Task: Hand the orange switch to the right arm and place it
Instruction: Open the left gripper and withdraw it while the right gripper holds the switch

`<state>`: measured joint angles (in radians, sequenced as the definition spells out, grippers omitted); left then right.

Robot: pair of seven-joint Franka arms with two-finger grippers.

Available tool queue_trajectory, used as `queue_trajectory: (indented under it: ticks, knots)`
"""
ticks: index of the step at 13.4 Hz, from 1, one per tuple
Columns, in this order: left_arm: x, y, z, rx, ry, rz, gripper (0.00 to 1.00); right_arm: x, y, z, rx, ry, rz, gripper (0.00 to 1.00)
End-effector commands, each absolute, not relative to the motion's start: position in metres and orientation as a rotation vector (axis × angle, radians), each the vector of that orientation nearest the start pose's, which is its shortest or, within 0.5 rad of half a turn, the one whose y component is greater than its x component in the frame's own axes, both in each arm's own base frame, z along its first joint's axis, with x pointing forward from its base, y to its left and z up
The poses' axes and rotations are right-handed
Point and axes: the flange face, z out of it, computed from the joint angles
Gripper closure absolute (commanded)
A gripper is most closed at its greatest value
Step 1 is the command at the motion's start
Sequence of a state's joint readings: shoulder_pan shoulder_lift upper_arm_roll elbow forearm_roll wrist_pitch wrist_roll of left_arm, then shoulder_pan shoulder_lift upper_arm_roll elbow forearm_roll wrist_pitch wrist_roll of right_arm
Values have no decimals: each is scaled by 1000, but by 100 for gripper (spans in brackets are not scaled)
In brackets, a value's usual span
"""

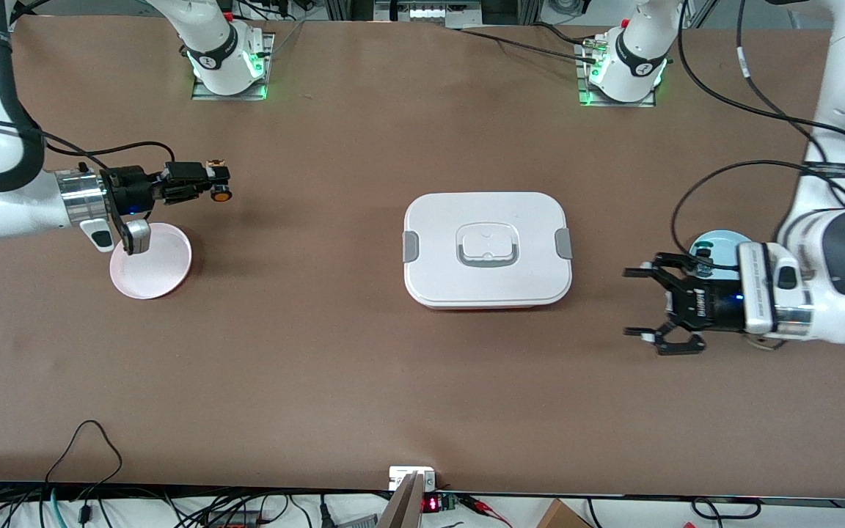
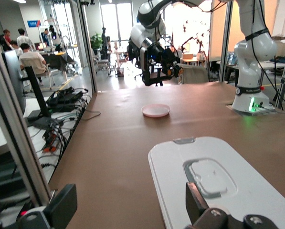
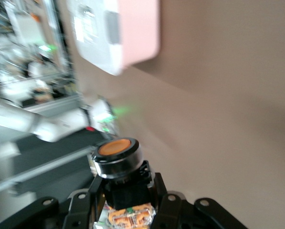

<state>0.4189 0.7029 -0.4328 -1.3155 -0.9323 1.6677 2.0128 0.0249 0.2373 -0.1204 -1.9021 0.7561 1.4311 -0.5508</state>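
Observation:
The orange switch [image 1: 221, 193] has a black body and a round orange cap. My right gripper [image 1: 211, 182] is shut on it, up in the air over bare table just beside the pink plate [image 1: 151, 262]. In the right wrist view the switch [image 3: 114, 151] stands between that gripper's [image 3: 125, 191] fingers, cap outward. My left gripper [image 1: 629, 302] waits open with nothing in it, at the left arm's end of the table by a light blue plate [image 1: 719, 242]. The left wrist view shows its own spread fingers [image 2: 61, 205] and, far off, the right gripper [image 2: 167, 66] over the table.
A white lidded lunch box [image 1: 487, 249] sits in the middle of the table, also seen in the left wrist view [image 2: 218, 186] and the right wrist view [image 3: 116, 33]. A small dark object [image 1: 701, 254] stands on the light blue plate. Cables run along the table's nearest edge.

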Motion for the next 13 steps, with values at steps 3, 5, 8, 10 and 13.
queue_trajectory:
  ticks: [3, 5, 8, 10, 13]
  knots:
    - [727, 54, 430, 1648, -1843, 757, 0, 535, -10, 360, -2406, -625, 469, 97]
    - [727, 68, 450, 1724, -1924, 697, 0, 541, -27, 357, -2539, -786, 476, 97]
    - [726, 108, 459, 1873, -1855, 682, 0, 548, -44, 357, -2639, -1005, 456, 97]
    - [718, 118, 494, 2011, -1926, 584, 0, 552, -55, 348, -2657, -1272, 450, 97]
    - [690, 114, 560, 2538, -1616, 297, 0, 547, -60, 327, -2617, -1436, 398, 97]
